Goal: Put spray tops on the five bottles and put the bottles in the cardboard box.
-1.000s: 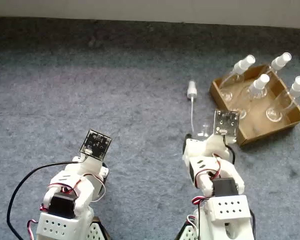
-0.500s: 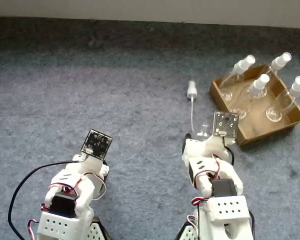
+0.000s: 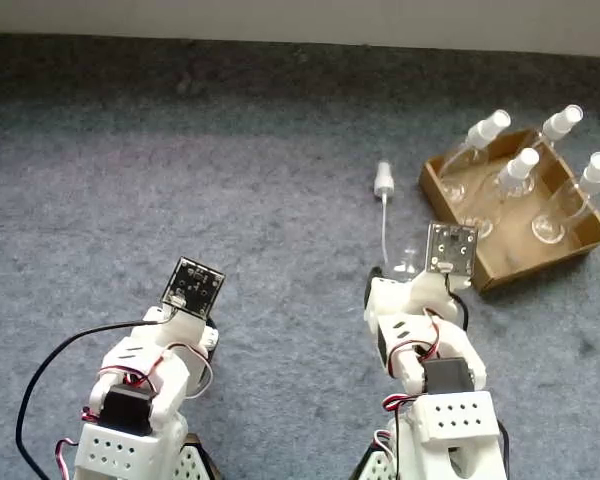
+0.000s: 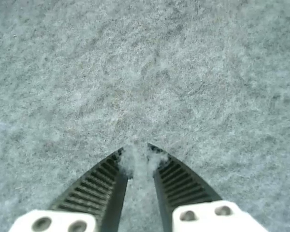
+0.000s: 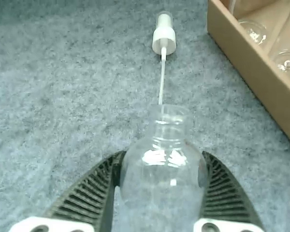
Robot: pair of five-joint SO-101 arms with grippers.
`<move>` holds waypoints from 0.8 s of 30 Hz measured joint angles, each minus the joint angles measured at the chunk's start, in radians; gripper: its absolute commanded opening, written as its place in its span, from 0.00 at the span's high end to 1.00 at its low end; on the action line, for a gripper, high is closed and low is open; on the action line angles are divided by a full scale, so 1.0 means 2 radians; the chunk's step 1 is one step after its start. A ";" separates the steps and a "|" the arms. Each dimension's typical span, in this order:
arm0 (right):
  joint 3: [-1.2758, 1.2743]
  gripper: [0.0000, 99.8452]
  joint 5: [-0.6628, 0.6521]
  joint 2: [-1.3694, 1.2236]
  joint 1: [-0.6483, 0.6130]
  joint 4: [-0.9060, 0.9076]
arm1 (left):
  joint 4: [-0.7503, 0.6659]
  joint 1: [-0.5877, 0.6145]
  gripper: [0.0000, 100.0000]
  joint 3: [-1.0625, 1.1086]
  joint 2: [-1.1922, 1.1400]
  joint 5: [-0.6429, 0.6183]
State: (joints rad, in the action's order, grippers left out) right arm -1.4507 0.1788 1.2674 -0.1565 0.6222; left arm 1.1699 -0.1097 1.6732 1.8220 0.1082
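My right claw (image 5: 162,155) pinches one bare bottle (image 5: 162,181), my left claw (image 4: 136,149) is shut, one spray top (image 5: 163,36) lies at twelve o'clock, and four topped bottles (image 3: 477,140) sit in the cardboard box (image 3: 432,190) at two.

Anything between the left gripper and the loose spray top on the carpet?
Nothing visible. Bare carpet lies between the left gripper and the spray top. The right gripper, jaws closed on the uncapped bottle, sits by the top's tube end, off that line.
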 measured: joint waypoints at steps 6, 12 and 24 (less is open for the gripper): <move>0.000 0.84 0.000 0.000 0.000 0.000 | 0.000 0.000 0.99 0.000 0.000 0.000; 0.016 0.84 0.000 0.000 0.017 0.019 | 0.000 0.000 0.99 0.000 0.000 0.000; 0.054 0.84 0.000 0.058 0.047 0.068 | 0.000 0.000 0.99 0.000 0.000 0.000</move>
State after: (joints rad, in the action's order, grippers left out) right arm -1.3433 0.1788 1.3840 -0.0629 0.7587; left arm 1.1699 -0.1097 1.6732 1.8220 0.1082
